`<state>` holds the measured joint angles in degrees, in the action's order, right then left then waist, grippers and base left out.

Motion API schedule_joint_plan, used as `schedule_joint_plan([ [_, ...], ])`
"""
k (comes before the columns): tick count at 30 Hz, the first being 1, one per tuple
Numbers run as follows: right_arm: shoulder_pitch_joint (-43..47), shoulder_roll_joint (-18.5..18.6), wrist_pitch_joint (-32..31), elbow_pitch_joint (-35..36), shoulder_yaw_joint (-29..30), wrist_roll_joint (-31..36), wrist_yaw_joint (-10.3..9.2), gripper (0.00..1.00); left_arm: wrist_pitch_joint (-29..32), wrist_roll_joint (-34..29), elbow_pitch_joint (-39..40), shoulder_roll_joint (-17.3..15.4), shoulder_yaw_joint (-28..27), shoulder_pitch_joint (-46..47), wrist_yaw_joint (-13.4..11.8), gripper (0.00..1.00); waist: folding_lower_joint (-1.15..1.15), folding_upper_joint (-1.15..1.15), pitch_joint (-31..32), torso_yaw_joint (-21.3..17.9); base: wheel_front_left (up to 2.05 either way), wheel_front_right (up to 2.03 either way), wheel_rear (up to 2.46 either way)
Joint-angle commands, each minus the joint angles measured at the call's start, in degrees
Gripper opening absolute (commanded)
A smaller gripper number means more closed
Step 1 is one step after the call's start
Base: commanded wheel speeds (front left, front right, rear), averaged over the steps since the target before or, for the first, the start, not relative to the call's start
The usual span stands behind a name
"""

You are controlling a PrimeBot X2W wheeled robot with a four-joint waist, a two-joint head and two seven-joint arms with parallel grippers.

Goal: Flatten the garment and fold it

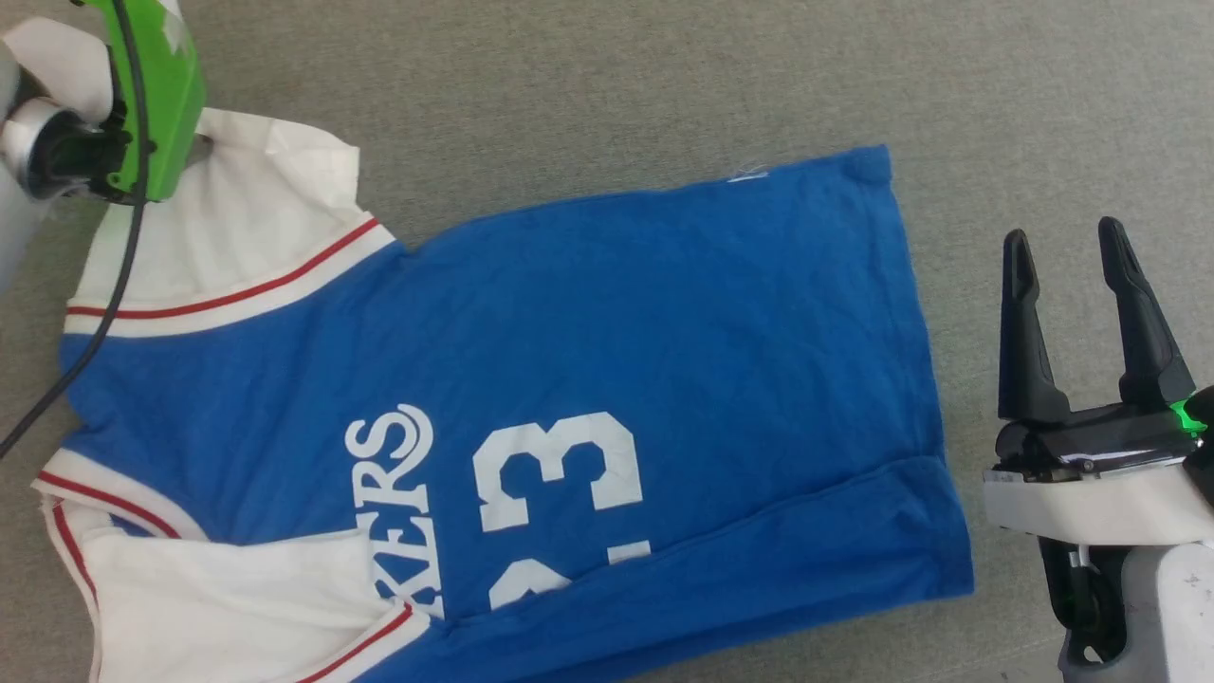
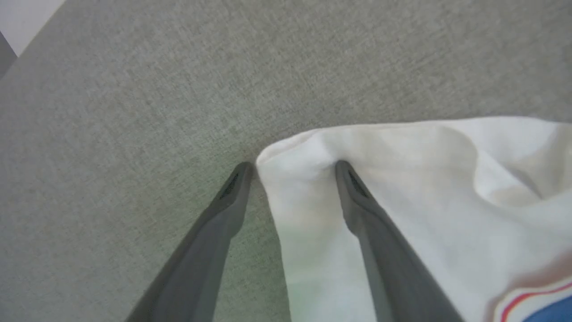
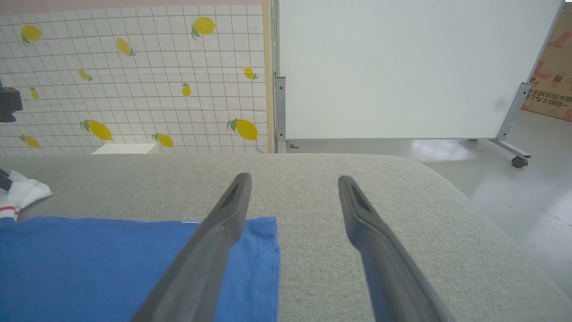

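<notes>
Head view looks down on a royal-blue short-sleeved jersey shirt with white sleeves and red-and-white striped trim, lying spread on a grey woven fabric surface. Its collar end lies toward the robot's left and its hem toward the right. White lettering and a large white number face up. A strip of blue along the near edge is turned over onto the front and hides part of the number. One white sleeve lies at the far left, creased. The other white sleeve is folded in across the near left corner.

A bright green wrist housing of the left arm, with a black cable hanging from it, sits over the far sleeve. In the left wrist view the left gripper has its two dark fingers spread wide. One fingertip rests on the grey surface just beside the sleeve's rounded corner, and the other presses into the white cloth, so the corner lies between them, unpinched.

The right gripper hangs just beside the hem, apart from the cloth, with its fingers likewise spread and nothing between them. In the right wrist view one finger crosses the blue hem corner, the other the bare grey surface. Beyond stand a lemon-patterned wall and a white panel on casters
</notes>
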<state>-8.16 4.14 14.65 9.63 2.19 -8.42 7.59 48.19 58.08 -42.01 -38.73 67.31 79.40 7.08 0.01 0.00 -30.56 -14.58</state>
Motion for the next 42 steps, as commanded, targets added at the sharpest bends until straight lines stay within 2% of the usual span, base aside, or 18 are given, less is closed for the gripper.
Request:
schedule_joint_plan([
  [1, -0.49, -0.35, 0.34, -0.01, 0.01, 0.57, -0.10, 1.00, 0.42, 0.17, -0.06, 0.30, 1.36, -2.16, 0.35, 0.00, -0.01, 0.00, 0.02, -0.15, 0.00, 0.00, 0.00],
  [8, -1.35, 1.57, 0.34, -0.51, 0.97, 1.33, -0.10, 1.00, -2.47, 1.77, 3.40, -0.67, 2.54, -3.99, 0.39, 0.00, -0.01, 0.00, 4.41, 1.93, 0.00, 0.00, 0.00],
  [13, -4.74, 6.57, -0.14, -1.79, 2.17, 1.23, -0.10, 1.00, -6.25, 2.63, 7.80, -1.85, 3.68, -6.13, 0.40, 0.00, -0.01, 0.00, 9.04, 4.12, 0.00, 0.00, 0.00],
  [16, -7.33, 10.34, -3.77, -2.56, 1.00, 0.46, -0.10, 1.00, -8.19, 2.76, 11.09, -2.56, 4.30, -7.20, 0.40, 0.00, -0.01, 0.00, 10.81, 5.43, 0.00, 0.00, 0.00],
  [20, -12.13, 18.83, -16.28, -5.91, -5.71, -4.91, -0.10, 1.00, -10.35, 2.80, 14.82, -3.27, 4.92, -8.57, 0.40, 0.00, -0.01, 0.00, 12.49, 7.37, 0.00, 0.00, 0.00],
  [21, -14.16, 21.40, -21.34, -6.79, -8.33, -7.71, -0.10, 1.00, -11.09, 2.63, 15.83, -3.42, 5.08, -8.87, 0.40, 0.00, -0.01, 0.00, 12.81, 7.89, 0.00, 0.00, 0.00],
  [26, -22.81, 29.63, -40.65, -10.32, -19.46, -18.29, -0.10, 1.00, -13.15, 2.19, 18.85, -3.45, 5.49, -9.70, 0.40, 0.00, -0.01, 0.00, 13.48, 9.58, 0.00, 0.00, 0.00],
  [30, -29.62, 34.26, -54.35, -13.90, -28.85, -27.21, -0.10, 1.00, -13.74, 1.76, 20.17, -2.86, 5.69, -9.39, 0.40, 0.00, -0.01, 0.00, 13.09, 10.98, 0.00, 0.00, 0.00],
  [32, -33.30, 35.80, -60.30, -16.09, -32.45, -30.73, -0.10, 1.00, -13.91, 1.49, 20.56, -2.49, 5.76, -8.92, 0.40, 0.00, -0.01, 0.00, 12.59, 11.65, 0.00, 0.00, 0.00],
  [36, -39.58, 36.19, -68.54, -21.69, -36.70, -34.87, -0.10, 1.00, -14.33, 0.85, 21.09, -1.80, 5.86, -7.64, 0.40, 0.00, -0.01, 0.00, 11.14, 12.86, 0.00, 0.00, 0.00],
  [39, -42.54, 35.37, -72.33, -26.60, -38.32, -35.34, -0.10, 1.00, -14.73, 0.41, 21.26, -1.17, 5.91, -6.71, 0.40, 0.00, -0.01, 0.00, 9.84, 13.82, 0.00, 0.00, 0.00],
  [42, -44.39, 33.75, -73.30, -32.08, -38.17, -34.79, -0.10, 1.00, -15.21, 0.00, 21.19, -0.40, 5.95, -5.85, 0.40, 0.00, -0.01, 0.00, 8.42, 14.80, 0.00, 0.00, 0.00],
])
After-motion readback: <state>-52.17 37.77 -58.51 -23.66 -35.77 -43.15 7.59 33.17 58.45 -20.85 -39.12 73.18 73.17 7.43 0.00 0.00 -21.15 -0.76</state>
